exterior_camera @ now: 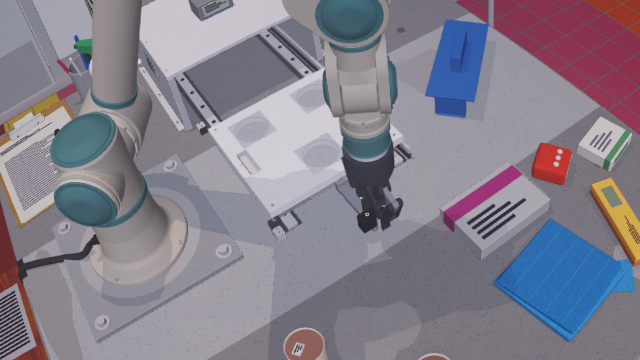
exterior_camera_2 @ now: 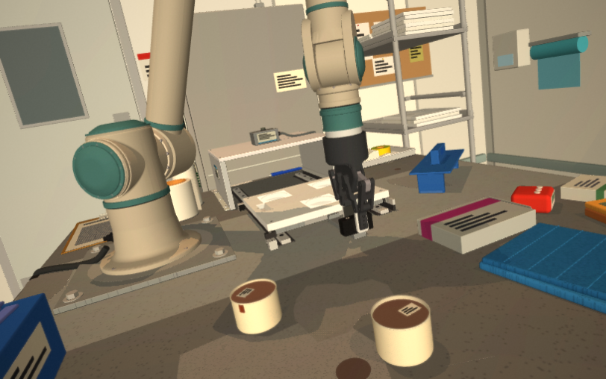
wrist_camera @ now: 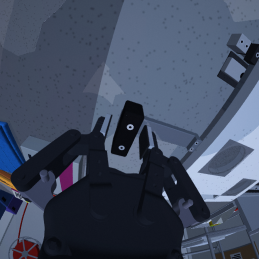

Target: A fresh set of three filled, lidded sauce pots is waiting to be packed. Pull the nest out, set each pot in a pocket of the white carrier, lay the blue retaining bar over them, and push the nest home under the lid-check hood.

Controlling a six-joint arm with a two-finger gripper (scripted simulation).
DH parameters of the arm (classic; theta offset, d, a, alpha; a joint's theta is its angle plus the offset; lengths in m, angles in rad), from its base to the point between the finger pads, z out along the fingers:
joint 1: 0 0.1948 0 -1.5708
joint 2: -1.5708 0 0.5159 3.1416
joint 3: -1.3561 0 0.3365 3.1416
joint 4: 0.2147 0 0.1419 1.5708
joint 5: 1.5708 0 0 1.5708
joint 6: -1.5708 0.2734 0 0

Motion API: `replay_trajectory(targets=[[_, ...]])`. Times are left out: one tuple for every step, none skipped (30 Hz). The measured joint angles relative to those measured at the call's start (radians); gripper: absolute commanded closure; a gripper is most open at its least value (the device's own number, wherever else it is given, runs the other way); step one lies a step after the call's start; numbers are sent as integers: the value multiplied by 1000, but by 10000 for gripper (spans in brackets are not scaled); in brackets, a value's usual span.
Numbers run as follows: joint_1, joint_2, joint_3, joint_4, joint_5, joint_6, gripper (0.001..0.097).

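The white carrier nest (exterior_camera: 295, 145) (exterior_camera_2: 313, 203) stands pulled out on its rails in front of the white hood (exterior_camera: 210, 40), its three round pockets empty. At its front edge my gripper (exterior_camera: 378, 216) (exterior_camera_2: 357, 219) (wrist_camera: 126, 130) is open around the black pull handle (wrist_camera: 127, 128), holding nothing. Two cream sauce pots with brown lids stand on the near table, one to the left (exterior_camera_2: 255, 306) (exterior_camera: 305, 346) and one to the right (exterior_camera_2: 402, 330). A white container with an orange top stands behind the arm's base. The blue retaining bar (exterior_camera: 457, 65) (exterior_camera_2: 438, 167) rests on the table to the right of the nest.
A blue folded mat (exterior_camera: 562, 277) lies at the right, with a grey box with a magenta stripe (exterior_camera: 495, 210) beside it. A red die (exterior_camera: 551, 163), a white box (exterior_camera: 604, 143) and a yellow device (exterior_camera: 617, 215) lie further right. The arm's base plate (exterior_camera: 145, 250) sits at the left.
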Motion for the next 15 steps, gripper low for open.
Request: replay_trajectory(targets=[[0, 0, 0, 0, 0, 0, 501], [0, 0, 0, 1, 0, 0, 501], [0, -1, 1, 2, 0, 0, 501], [0, -2, 2, 4, 0, 0, 501], [0, -3, 4, 7, 0, 0, 501], [0, -5, 6, 11, 0, 0, 501], [0, -7, 8, 16, 0, 0, 501], [0, -10, 11, 22, 0, 0, 501], [0, -13, 15, 29, 0, 0, 501], [0, -16, 19, 36, 0, 0, 501], [0, -20, 24, 44, 0, 0, 501], [0, -24, 29, 53, 0, 0, 501], [0, -28, 34, 62, 0, 0, 501], [0, -32, 40, 72, 0, 0, 501], [0, -36, 45, 81, 0, 0, 501]])
